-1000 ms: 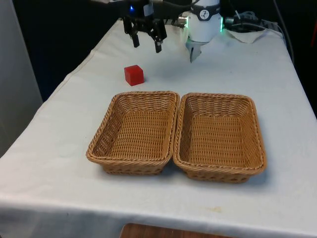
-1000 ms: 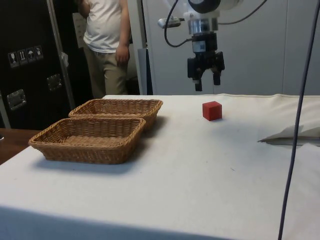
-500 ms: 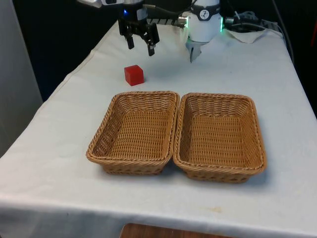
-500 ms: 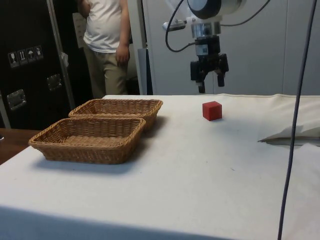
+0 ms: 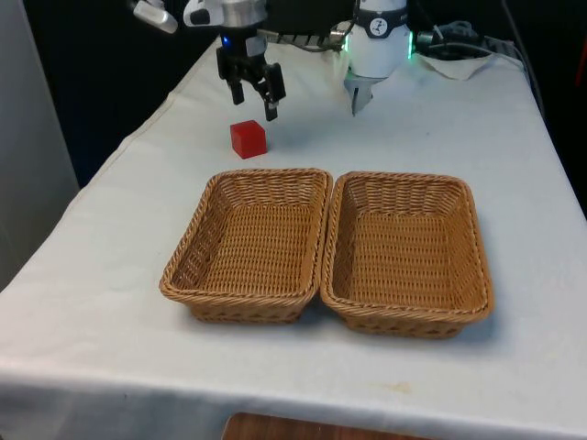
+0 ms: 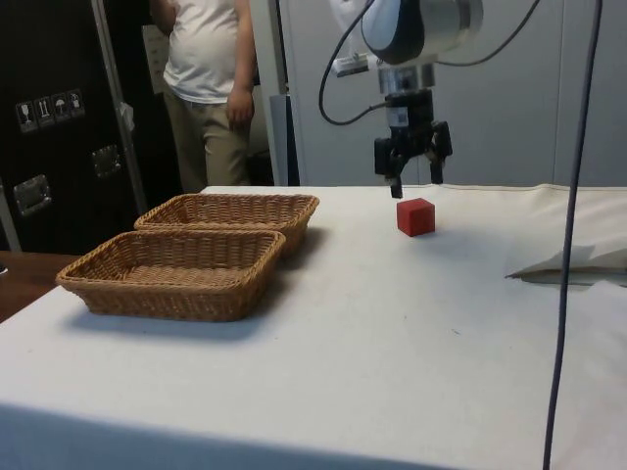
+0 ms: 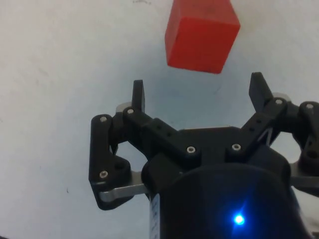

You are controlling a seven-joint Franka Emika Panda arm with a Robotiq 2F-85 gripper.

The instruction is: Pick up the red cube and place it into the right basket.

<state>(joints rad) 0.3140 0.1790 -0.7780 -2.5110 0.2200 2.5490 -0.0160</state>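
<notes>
Arm: white, reaching out above the white cloth (image 5: 110, 238) of the table, wrist turned so the fingers point downward, tilted slightly in the front view.

Gripper (image 5: 254, 98): black, two-fingered, held in the air above the cloth, just above and slightly behind the cube; seen in the side view (image 6: 412, 182) and the wrist view (image 7: 197, 93) as well. Fingers are spread wide apart, with nothing between them.

Red cube (image 5: 248, 138): resting flat on the cloth, untouched, just below the fingertips in the side view (image 6: 415, 216); in the wrist view (image 7: 202, 35) it is seen beyond the fingertips, roughly in line with the gap between them.

Left basket (image 5: 188, 247): wicker, rectangular, nearer the camera than the cube, with its far rim close to it.

Right basket (image 5: 477, 257): wicker, rectangular, touching the left basket along their long sides, to the front view's right of the cube and apart from it.

Person (image 6: 211, 88): standing behind the table in the side view.
</notes>
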